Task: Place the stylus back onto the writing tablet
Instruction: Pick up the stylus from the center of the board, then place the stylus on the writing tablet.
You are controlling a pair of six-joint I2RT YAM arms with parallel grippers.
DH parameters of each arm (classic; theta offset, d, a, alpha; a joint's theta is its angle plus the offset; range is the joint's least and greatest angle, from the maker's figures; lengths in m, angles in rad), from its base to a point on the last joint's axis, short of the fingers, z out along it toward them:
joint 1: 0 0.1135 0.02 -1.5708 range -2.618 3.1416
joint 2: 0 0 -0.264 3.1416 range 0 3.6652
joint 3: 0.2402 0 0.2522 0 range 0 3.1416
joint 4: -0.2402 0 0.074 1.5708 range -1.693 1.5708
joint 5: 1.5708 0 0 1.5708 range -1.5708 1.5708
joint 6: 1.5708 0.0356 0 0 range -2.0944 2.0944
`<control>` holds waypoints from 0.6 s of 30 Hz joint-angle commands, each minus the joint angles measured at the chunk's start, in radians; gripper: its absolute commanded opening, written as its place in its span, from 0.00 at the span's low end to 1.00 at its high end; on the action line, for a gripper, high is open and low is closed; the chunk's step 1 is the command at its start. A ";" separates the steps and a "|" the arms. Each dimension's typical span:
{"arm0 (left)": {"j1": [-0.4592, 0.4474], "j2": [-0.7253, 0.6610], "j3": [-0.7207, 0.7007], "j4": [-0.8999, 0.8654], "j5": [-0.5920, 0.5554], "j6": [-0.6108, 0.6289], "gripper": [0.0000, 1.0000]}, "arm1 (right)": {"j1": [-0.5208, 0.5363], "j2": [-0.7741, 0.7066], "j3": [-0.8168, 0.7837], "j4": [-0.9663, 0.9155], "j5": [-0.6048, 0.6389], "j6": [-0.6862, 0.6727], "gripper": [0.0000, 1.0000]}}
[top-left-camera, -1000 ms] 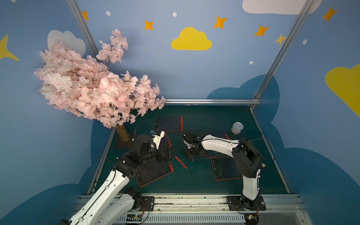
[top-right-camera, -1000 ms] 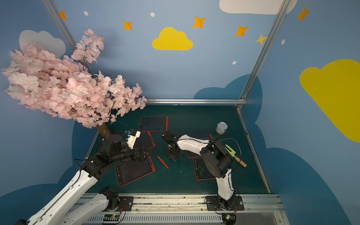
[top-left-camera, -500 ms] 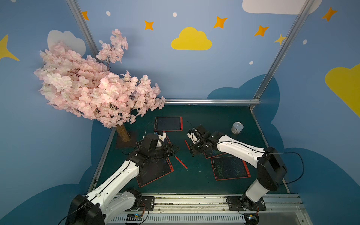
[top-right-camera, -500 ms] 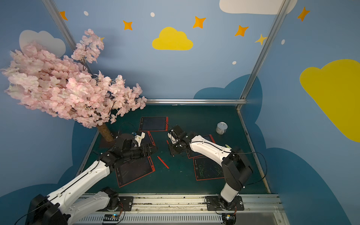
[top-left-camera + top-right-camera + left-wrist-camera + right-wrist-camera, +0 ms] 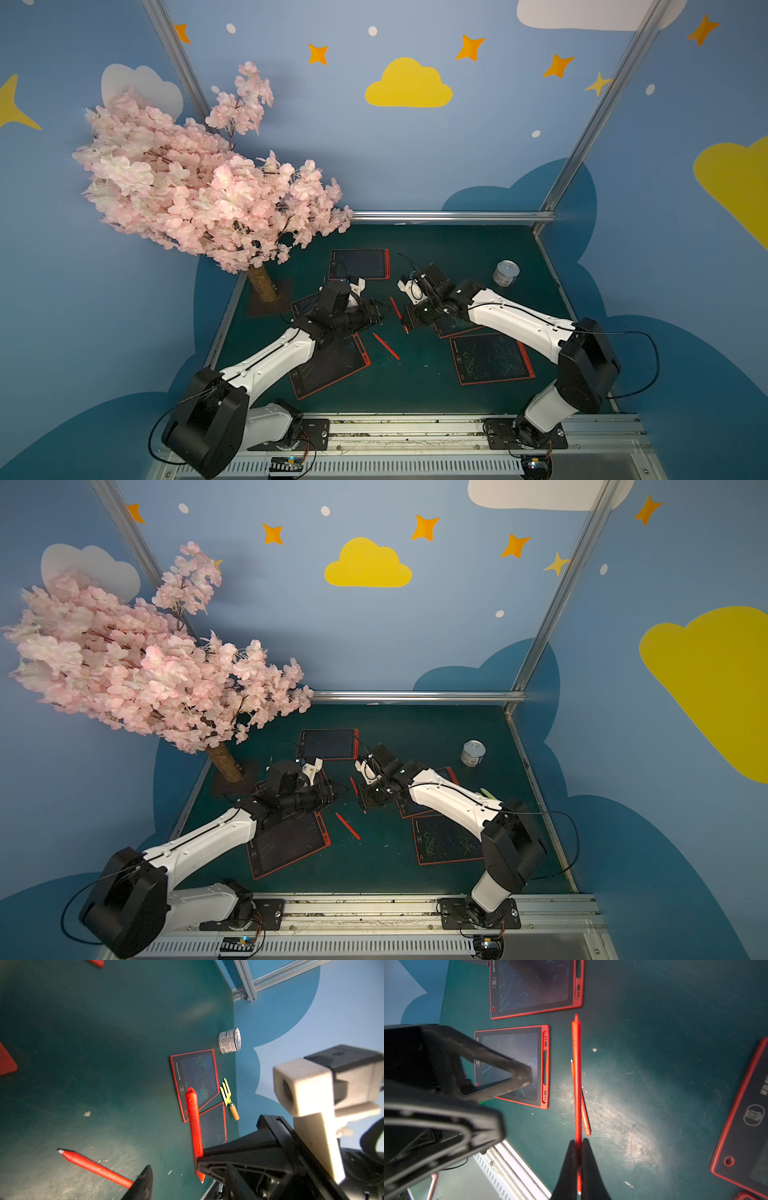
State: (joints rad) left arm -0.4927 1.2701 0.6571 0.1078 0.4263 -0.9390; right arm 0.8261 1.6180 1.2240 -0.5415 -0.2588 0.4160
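Observation:
A red stylus [image 5: 398, 312] hangs above the green table, and my right gripper [image 5: 578, 1167] is shut on it near its white-tipped end. My left gripper [image 5: 384, 312] faces it from the left with its jaws partly apart. One left finger [image 5: 144, 1180] shows beside the stylus [image 5: 194, 1126] without touching it. The other left finger shows too. A second red stylus [image 5: 386, 346] lies loose on the table. Several red-framed writing tablets lie around: one at the back [image 5: 359, 264], one under my left arm [image 5: 332, 365], one at the front right [image 5: 490, 359].
A small tin can [image 5: 506, 273] stands at the back right. A yellow-green fork with a wooden handle [image 5: 227, 1095] lies by the right edge. The pink blossom tree [image 5: 208, 199] overhangs the back left corner. A metal rail runs along the table's front.
My left gripper has reached rightward to the held stylus and its jaws have narrowed. My right arm has swung its elbow out to the right, still holding the stylus.

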 commanded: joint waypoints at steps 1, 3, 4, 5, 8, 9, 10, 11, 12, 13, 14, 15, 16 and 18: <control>-0.010 0.028 0.032 0.080 0.018 -0.028 0.52 | -0.005 -0.023 0.009 0.022 -0.022 0.010 0.02; -0.013 0.041 0.033 0.102 0.011 -0.040 0.50 | -0.004 -0.023 0.012 0.023 -0.022 0.010 0.02; -0.015 0.048 0.033 0.110 0.008 -0.045 0.49 | -0.004 -0.022 0.011 0.025 -0.024 0.010 0.02; -0.017 0.053 0.034 0.116 0.008 -0.049 0.48 | -0.005 -0.021 0.012 0.026 -0.025 0.010 0.02; -0.020 0.068 0.032 0.133 0.011 -0.062 0.44 | -0.005 -0.016 0.014 0.031 -0.033 0.013 0.02; -0.023 0.071 0.028 0.138 0.009 -0.064 0.43 | -0.005 -0.015 0.013 0.035 -0.036 0.015 0.02; -0.023 0.074 0.027 0.138 0.010 -0.066 0.42 | -0.004 -0.015 0.011 0.040 -0.040 0.016 0.02; -0.024 0.076 0.026 0.140 0.008 -0.066 0.41 | -0.005 -0.015 0.011 0.043 -0.044 0.018 0.02; -0.024 0.076 0.024 0.142 0.007 -0.066 0.40 | -0.005 -0.013 0.010 0.046 -0.046 0.018 0.02; -0.026 0.075 0.022 0.144 0.005 -0.066 0.39 | -0.005 -0.013 0.009 0.049 -0.048 0.020 0.02; -0.027 0.075 0.021 0.145 0.001 -0.067 0.38 | -0.005 -0.013 0.007 0.051 -0.050 0.022 0.02; -0.027 0.075 0.021 0.147 -0.001 -0.066 0.37 | -0.005 -0.013 0.006 0.053 -0.052 0.023 0.02; -0.028 0.077 0.021 0.147 -0.003 -0.066 0.36 | -0.005 -0.013 0.004 0.058 -0.055 0.024 0.02; -0.029 0.078 0.021 0.151 -0.006 -0.066 0.34 | -0.005 -0.013 0.001 0.061 -0.059 0.026 0.02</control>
State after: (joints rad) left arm -0.5182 1.3445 0.6621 0.2359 0.4255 -1.0031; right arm 0.8261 1.6180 1.2240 -0.4992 -0.3008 0.4335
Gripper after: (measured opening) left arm 0.344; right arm 0.058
